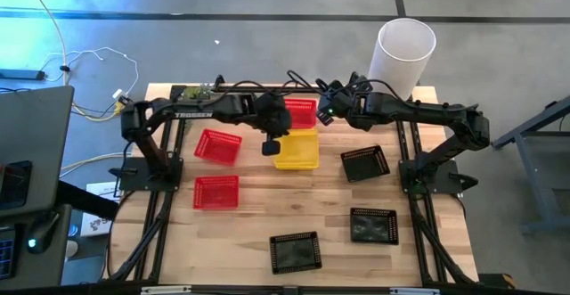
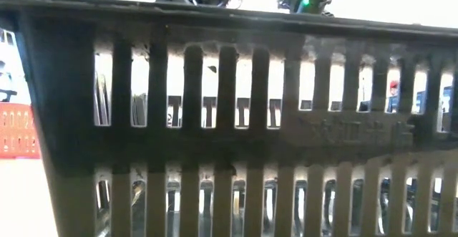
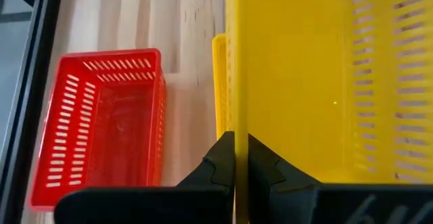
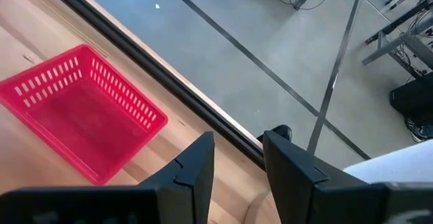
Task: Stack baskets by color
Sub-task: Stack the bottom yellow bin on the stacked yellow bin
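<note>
While the yellow basket (image 3: pixel 298 75) hung over another yellow one (image 1: pixel 297 155) near the table's middle, my left gripper (image 3: pixel 240 158) was clamped on its wall, fingers pressed together with the thin plastic between them. A red basket (image 3: pixel 101 149) lay just beside. My right gripper (image 4: pixel 238 158) waited near the far edge, jaws apart on nothing, close to another red basket (image 4: pixel 81 119). I judged the pinch slight (one wall only): a tilt could jam it crooked in the stack.
</note>
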Robot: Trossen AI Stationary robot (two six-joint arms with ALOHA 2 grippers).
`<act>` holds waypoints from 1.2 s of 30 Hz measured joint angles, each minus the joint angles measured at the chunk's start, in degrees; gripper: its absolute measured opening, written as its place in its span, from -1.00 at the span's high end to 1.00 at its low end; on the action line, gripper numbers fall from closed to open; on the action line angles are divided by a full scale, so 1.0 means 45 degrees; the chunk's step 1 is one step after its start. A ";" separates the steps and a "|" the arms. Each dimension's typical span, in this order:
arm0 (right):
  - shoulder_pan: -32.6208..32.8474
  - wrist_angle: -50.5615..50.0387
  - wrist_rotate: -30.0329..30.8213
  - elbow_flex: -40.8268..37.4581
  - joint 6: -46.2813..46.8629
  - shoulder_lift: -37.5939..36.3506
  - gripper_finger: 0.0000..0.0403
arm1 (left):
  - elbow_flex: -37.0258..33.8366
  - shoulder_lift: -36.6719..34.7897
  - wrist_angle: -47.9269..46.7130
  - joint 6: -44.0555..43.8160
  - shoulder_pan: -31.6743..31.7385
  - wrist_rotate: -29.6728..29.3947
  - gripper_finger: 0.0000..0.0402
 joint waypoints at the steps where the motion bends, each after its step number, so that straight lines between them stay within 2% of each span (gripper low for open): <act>1: 0.0005 -0.0008 -0.0017 0.0000 0.0000 0.0000 0.43 | 0.0019 0.0084 0.0027 -0.0009 0.0012 -0.0003 1.00; 7: 0.0021 -0.0302 -0.0124 0.0000 0.0199 0.0000 0.43 | 0.0021 0.0512 -0.0071 -0.0366 0.0419 0.0071 1.00; 12: 0.0026 -0.0369 -0.0363 0.0000 0.0440 0.0000 0.43 | 0.0017 0.0869 -0.0320 -0.0374 0.0700 0.0738 1.00; 30: 0.0026 -0.0612 -0.0424 0.0000 0.0529 0.0000 0.43 | 0.0006 0.1582 -0.0664 -0.0106 0.0634 0.1057 1.00; 36: 0.0026 -0.0663 -0.0431 0.0000 0.0529 0.0005 0.43 | 0.0006 0.1577 -0.0635 0.0153 0.0547 0.1213 0.89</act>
